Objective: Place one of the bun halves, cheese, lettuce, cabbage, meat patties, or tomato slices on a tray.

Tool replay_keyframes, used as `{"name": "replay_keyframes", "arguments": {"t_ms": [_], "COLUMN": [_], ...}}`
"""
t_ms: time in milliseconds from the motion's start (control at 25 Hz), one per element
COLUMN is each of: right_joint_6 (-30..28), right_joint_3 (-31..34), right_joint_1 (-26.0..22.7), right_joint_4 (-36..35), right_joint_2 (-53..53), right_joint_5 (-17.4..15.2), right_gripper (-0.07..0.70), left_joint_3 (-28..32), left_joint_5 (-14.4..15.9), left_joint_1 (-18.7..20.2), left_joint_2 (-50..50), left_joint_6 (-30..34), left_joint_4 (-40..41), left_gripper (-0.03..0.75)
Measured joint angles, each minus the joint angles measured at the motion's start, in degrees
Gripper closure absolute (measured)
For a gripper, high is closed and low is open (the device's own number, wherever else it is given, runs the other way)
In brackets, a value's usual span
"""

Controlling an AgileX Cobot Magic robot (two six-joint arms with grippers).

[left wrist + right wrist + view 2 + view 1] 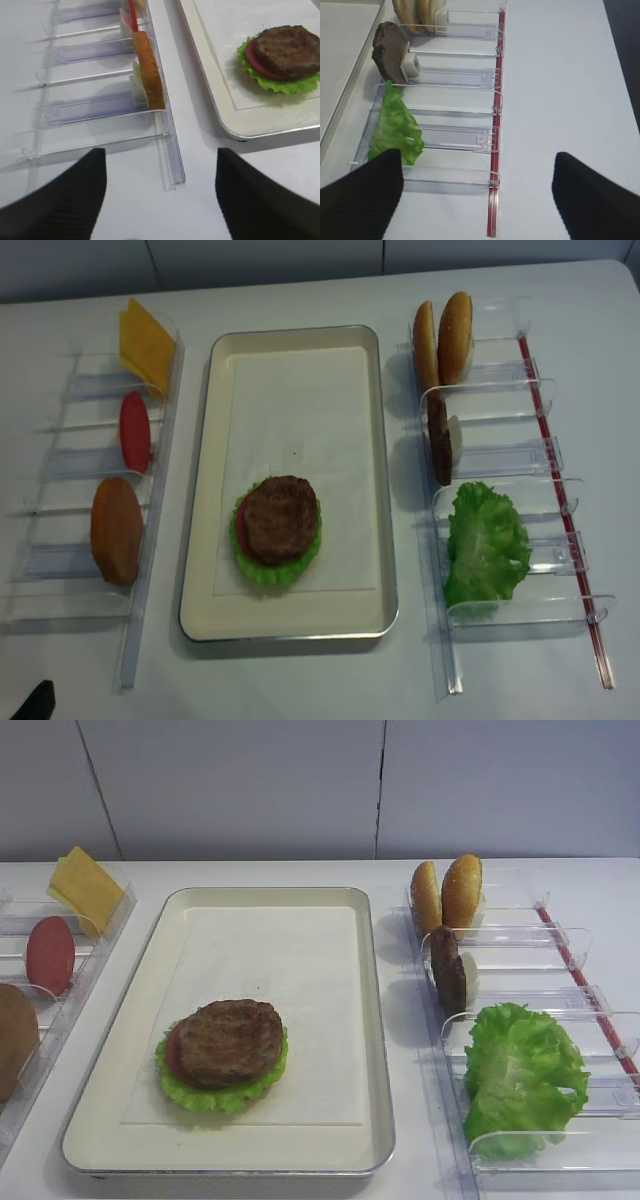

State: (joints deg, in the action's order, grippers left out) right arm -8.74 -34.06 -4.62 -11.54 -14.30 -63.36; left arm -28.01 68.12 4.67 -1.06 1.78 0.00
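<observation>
The tray [375, 1020] holds a stack of lettuce [235, 1098], a tomato slice [174, 1055] and a meat patty [230, 1040] near its front left. The right rack carries two bun halves [447, 892], a patty [448, 968] and lettuce [522, 1075]. In the left rack stand cheese [85, 885], a tomato slice [50, 955] and a breaded patty [15, 1035]. Cabbage is out of view. My right gripper [477, 200] hangs open and empty over the near end of the right rack, its left finger beside the lettuce [395, 125]. My left gripper [161, 195] is open and empty before the left rack's breaded patty [150, 70].
Clear plastic divided racks [500, 470] flank the tray on both sides; the right one has a red strip [495, 150] along its outer edge. Bare white table lies to the right of that strip and in front of the tray [225, 125].
</observation>
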Motion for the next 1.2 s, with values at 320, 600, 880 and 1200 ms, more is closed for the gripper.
{"name": "replay_keyframes", "arguments": {"t_ms": [320, 600, 880, 1200], "right_joint_6": [4.61, 6.70, 7.02, 7.22], "right_joint_3": [6.73, 6.87, 6.87, 6.87], "right_joint_1": [1.22, 5.93, 6.30, 6.30], "right_joint_4": [1.69, 4.74, 5.23, 5.25], "right_joint_2": [10.68, 10.81, 10.81, 10.81], "right_joint_5": [-1.00, -1.00, -1.00, -1.00], "right_gripper": [0.014, 0.024, 0.034, 0.034], "left_joint_3": [0.00, 0.00, 0.00, 0.00], "left_joint_5": [0.00, 0.00, 0.00, 0.00], "left_joint_1": [0.00, 0.00, 0.00, 0.00], "left_joint_2": [0.00, 0.00, 0.00, 0.00], "left_joint_6": [0.00, 0.00, 0.00, 0.00], "left_joint_4": [0.00, 0.00, 0.00, 0.00], "left_gripper": [0.244, 0.244, 0.244, 0.244]}}
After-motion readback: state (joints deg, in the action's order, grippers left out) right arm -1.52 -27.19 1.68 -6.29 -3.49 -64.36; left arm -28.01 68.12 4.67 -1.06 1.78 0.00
